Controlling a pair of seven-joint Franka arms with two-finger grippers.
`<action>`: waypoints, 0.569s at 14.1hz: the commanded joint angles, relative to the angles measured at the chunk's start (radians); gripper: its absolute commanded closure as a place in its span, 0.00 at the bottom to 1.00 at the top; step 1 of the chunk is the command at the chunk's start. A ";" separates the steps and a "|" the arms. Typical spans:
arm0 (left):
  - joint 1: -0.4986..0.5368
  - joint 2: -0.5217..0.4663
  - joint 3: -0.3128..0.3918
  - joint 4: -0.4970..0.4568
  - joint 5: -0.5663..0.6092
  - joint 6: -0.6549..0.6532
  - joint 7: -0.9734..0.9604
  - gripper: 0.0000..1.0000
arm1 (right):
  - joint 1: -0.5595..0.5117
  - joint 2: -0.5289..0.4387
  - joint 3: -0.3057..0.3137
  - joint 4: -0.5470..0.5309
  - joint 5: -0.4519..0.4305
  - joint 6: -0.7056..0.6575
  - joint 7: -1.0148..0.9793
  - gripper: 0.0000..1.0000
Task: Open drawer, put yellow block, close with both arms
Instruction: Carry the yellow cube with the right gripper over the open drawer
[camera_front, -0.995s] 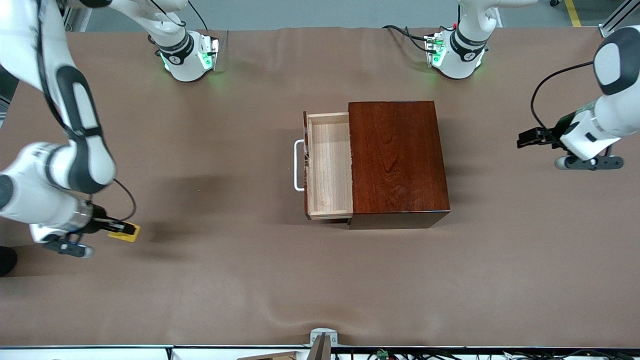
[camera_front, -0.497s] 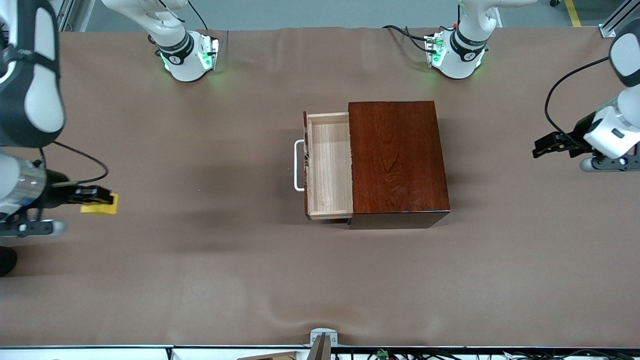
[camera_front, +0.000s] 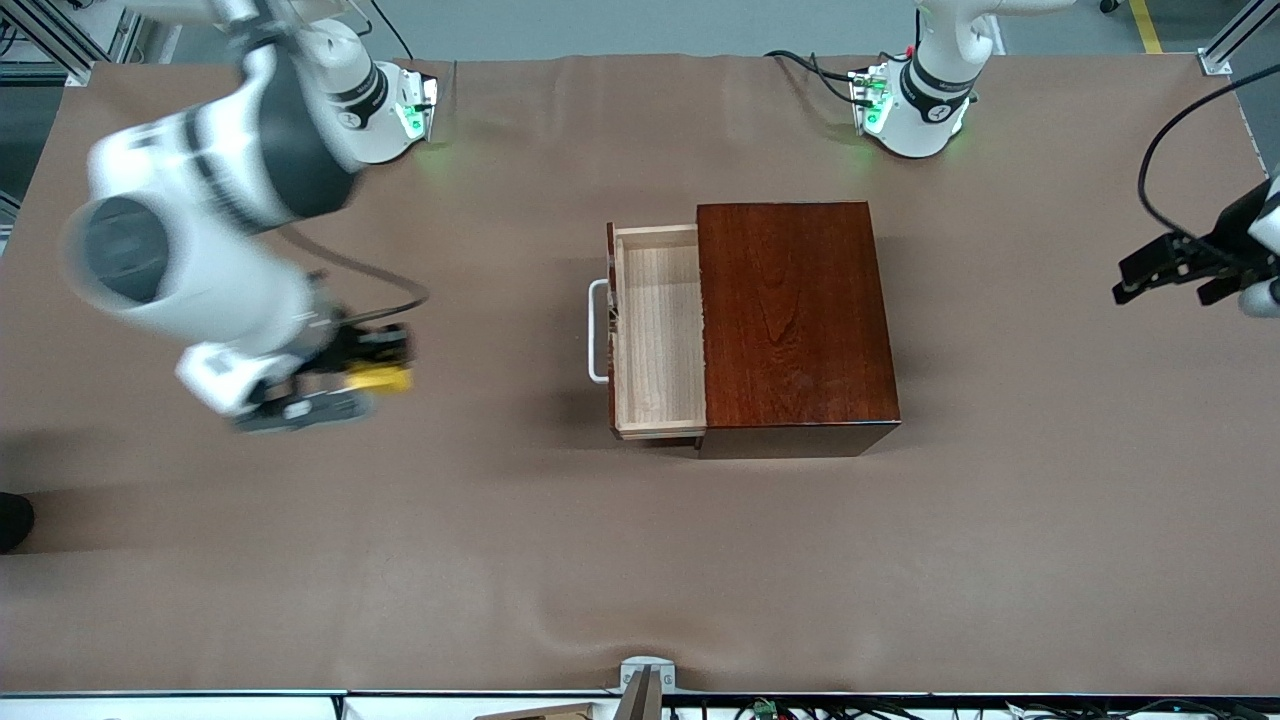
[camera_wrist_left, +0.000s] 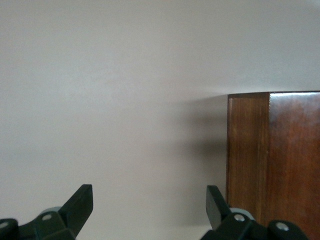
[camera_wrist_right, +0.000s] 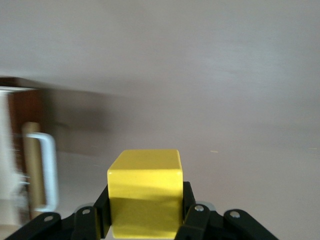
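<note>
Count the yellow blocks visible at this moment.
1: the yellow block sits clamped in the right gripper above the table, toward the right arm's end. The open drawer shows none.

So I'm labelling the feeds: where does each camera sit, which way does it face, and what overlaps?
Front view: high across the table, facing both bases; shows both arms, the open drawer and the mahogany box.
Left wrist view: on the left arm, facing the box; its open left end effector shows.
Right wrist view: on the right arm, facing the drawer handle; its right end effector grips the yellow block.
Shared: all three show the drawer unit.
</note>
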 joint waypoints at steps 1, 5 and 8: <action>0.004 0.011 -0.001 0.048 -0.001 -0.049 0.014 0.00 | 0.139 0.026 -0.014 0.016 -0.004 0.073 0.179 1.00; 0.010 -0.002 0.002 0.065 -0.003 -0.075 0.011 0.00 | 0.269 0.110 -0.016 0.023 -0.006 0.247 0.369 1.00; 0.008 -0.014 -0.001 0.072 -0.004 -0.147 -0.052 0.00 | 0.305 0.197 -0.016 0.052 -0.006 0.319 0.457 1.00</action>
